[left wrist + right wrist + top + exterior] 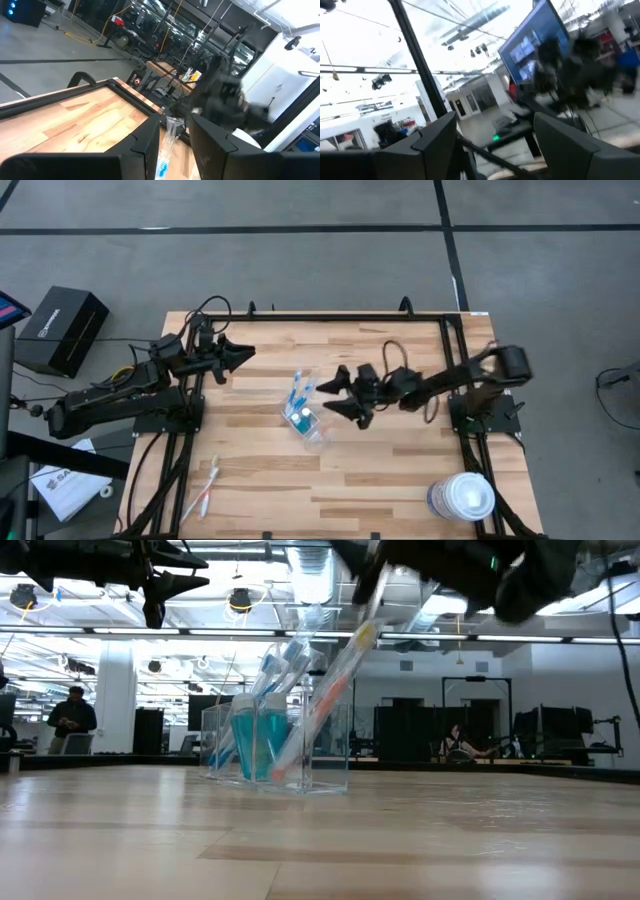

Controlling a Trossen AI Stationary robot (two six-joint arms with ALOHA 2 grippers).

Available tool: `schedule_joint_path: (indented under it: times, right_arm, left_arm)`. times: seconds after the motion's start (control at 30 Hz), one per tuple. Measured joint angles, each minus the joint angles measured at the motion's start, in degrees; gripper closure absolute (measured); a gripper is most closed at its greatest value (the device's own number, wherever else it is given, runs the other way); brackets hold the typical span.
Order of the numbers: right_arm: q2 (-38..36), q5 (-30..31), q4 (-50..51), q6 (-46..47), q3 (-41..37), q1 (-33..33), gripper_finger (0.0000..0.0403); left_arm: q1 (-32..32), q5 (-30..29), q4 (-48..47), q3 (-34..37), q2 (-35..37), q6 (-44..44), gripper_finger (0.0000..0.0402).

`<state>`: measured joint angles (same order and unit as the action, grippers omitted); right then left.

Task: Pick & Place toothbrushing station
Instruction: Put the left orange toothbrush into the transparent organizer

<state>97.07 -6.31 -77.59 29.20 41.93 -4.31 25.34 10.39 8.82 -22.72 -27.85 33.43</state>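
A small clear plastic cup [310, 423] stands on its base at the table's middle and also shows in the low view [335, 755]. In it stand teal tubes [258, 745] and blue toothbrushes [298, 392]. An orange and white toothbrush [325, 705] leans in it, head end up. My right gripper [338, 398] is open and empty just right of the cup, above its rim; its wrist view [495, 135] shows nothing between the fingers. My left gripper [238, 357] is open and empty, raised at the far left.
Two loose toothbrushes [205, 490] lie near the table's front left corner. A big round white-lidded tub [463, 498] stands at the front right. A black box [62, 328] sits off the table to the left. Bare wood lies between cup and front edge.
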Motion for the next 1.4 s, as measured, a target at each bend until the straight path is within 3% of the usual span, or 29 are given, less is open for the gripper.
schedule_joint_path:
  times: [0.17, 0.33, 0.57, 0.67, 0.83, 0.97, 1.13, 1.27, 1.4]
  right_arm:
    - [-12.84, 1.50, 21.23, -3.43, 3.18, -0.60, 0.0147]
    - [-23.12, 1.80, 46.67, -6.54, 12.93, -0.53, 0.0147]
    - [-26.67, 3.68, 74.71, -13.55, 34.09, -1.46, 0.0147]
    - [-26.16, 6.05, 84.41, -17.45, 41.98, -2.86, 0.0147]
    - [-24.14, 6.51, 95.03, -20.08, 49.00, -3.89, 0.0147]
    - [-24.00, 5.34, 100.17, -20.18, 50.05, -4.85, 0.0147]
    - [-25.15, 4.64, 104.70, -21.15, 50.05, -6.91, 0.0147]
    - [-26.77, 4.79, 106.95, -23.69, 50.05, -7.70, 0.0147]
    - [-28.17, 4.62, 107.71, -25.16, 50.05, -7.52, 0.0147]
  left_arm:
    - [-0.01, 3.92, 0.25, -0.04, -0.93, 0.79, 0.0302]
    - [-2.17, 9.24, -2.16, -0.04, -3.58, 4.52, 0.0302]
    - [-8.20, 15.49, -26.42, 0.06, -9.15, 6.41, 0.0302]
    - [-11.35, 16.10, -26.27, -0.27, -9.31, 10.85, 0.0302]
    - [-17.31, 12.38, -30.21, -2.70, -8.88, 18.74, 0.0302]
    - [-24.68, 9.62, -37.21, -3.49, -8.97, 27.77, 0.0302]
    - [-37.46, 1.45, -46.51, -4.96, -8.94, 41.21, 0.0302]
    - [-48.31, -7.93, -46.87, -5.79, -9.60, 55.80, 0.0302]
    - [-58.63, -10.98, -46.86, -6.10, -14.46, 68.00, 0.0302]
